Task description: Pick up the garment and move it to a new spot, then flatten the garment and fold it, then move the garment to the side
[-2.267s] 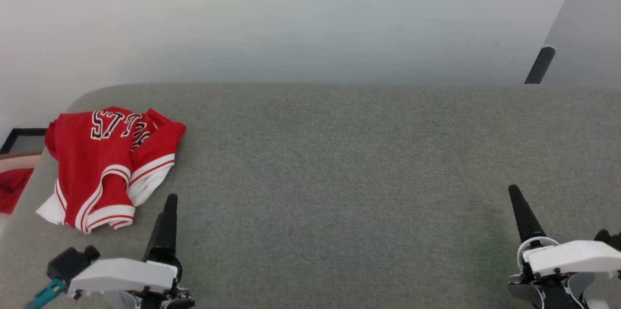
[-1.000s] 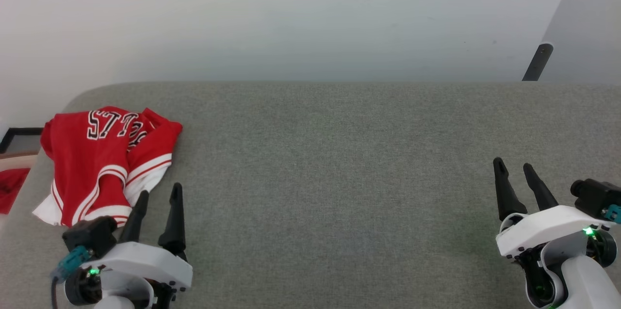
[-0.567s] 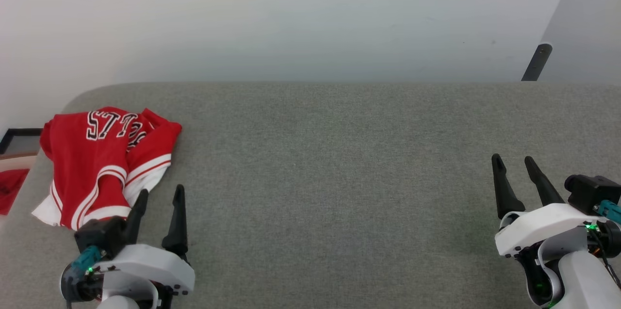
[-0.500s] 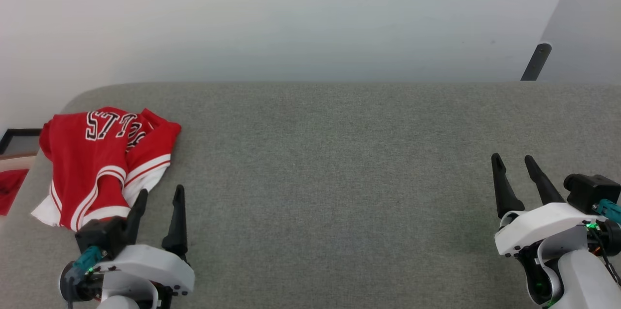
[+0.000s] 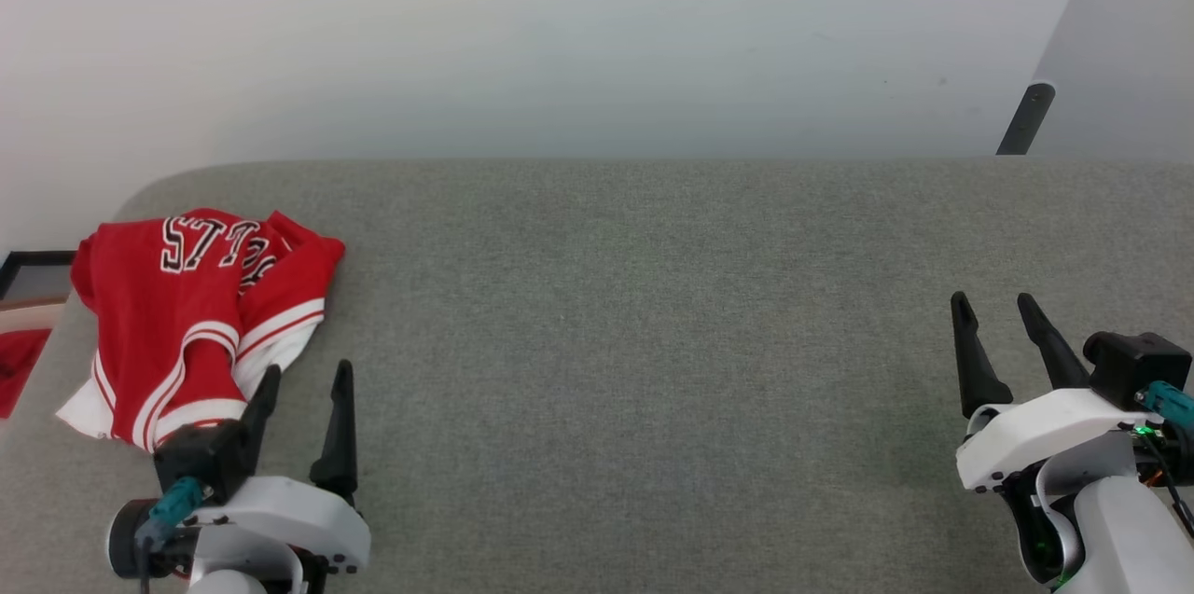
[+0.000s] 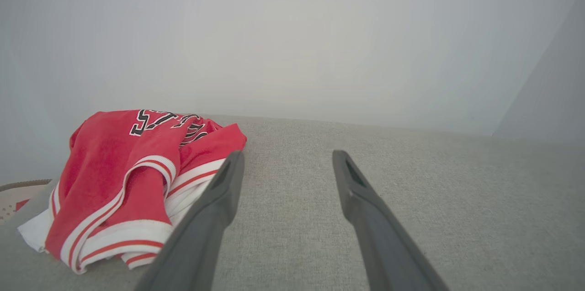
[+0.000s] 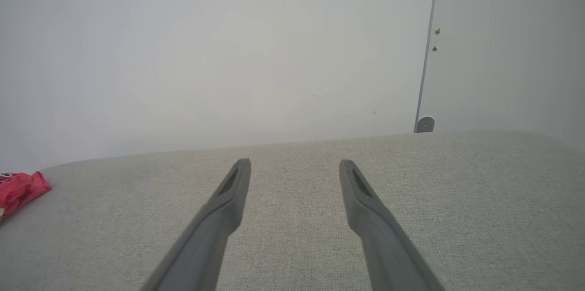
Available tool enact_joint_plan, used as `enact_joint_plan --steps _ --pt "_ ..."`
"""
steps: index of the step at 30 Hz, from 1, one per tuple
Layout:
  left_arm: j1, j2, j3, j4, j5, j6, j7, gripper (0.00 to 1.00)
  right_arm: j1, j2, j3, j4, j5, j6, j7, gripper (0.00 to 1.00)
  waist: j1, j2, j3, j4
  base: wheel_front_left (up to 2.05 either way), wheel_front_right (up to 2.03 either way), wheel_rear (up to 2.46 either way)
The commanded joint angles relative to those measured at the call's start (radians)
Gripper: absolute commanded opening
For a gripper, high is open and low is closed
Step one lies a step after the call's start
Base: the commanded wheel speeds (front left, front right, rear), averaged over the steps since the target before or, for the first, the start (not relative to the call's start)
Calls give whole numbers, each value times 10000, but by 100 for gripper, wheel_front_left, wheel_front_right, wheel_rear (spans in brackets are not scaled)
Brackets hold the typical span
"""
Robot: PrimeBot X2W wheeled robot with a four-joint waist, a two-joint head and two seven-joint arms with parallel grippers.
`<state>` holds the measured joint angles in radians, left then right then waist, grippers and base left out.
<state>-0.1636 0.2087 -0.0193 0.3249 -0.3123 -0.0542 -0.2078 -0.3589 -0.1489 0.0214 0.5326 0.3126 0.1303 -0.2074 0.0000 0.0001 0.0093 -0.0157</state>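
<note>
The crumpled red jersey garment [image 5: 201, 314], white-striped trim and black block letters, lies at ten o'clock on the grey fabric surface [image 5: 634, 314], just beside my empty, wide-open left tool [image 5: 308, 367], so I'd pinch a thick fold near its hem before lifting, while my right tool [image 5: 992, 297] waits open at four o'clock.

1 garment [image 5: 187, 314], 2 pincers — left pincer [image 5: 307, 372], right pincer [image 5: 992, 300], 1 table [image 5: 653, 342], 1 sm. red cloth [image 5: 14, 370]

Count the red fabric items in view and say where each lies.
2. The lettered jersey lies crumpled at the left end of the gray surface; a plain red cloth sits past that edge, partly cut off.
</note>
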Motion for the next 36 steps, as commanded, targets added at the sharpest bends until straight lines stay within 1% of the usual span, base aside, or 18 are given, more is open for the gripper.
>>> enact_joint_plan --steps 1,9,15,24,29,33,35,36 --pt "-166 9 66 14 163 -64 -89 100 -229 -68 -37 16 -194 5 -97 100 0 -1 7 -1 0 0 0" --pt "-217 6 130 258 649 -223 -254 100 -234 7 -65 156 -471 6 -248 100 0 -1 6 -22 0 0 0" --pt "-305 -19 173 415 942 -346 -358 100 -276 -57 -9 212 -625 7 -363 100 0 -1 42 -21 0 0 0" --pt "-447 18 161 615 1574 -421 -510 100 -272 -62 -46 250 -955 7 -525 100 0 -1 138 52 0 0 0" --pt "-554 -48 174 708 1798 -417 -568 100 -239 1 23 229 -999 7 -593 100 0 -1 171 346 0 0 0" --pt "-493 -130 263 752 1776 -329 -566 100 -99 36 127 201 -828 8 -592 100 0 -1 119 803 0 0 0" --pt "-425 -213 267 770 1760 -335 -566 100 -26 27 154 180 -776 8 -592 100 0 -1 77 1164 0 0 0" --pt "-425 -213 267 770 1760 -335 -566 100 -26 27 154 180 -776 8 -592 100 0 -1 77 1164 0 0 0"
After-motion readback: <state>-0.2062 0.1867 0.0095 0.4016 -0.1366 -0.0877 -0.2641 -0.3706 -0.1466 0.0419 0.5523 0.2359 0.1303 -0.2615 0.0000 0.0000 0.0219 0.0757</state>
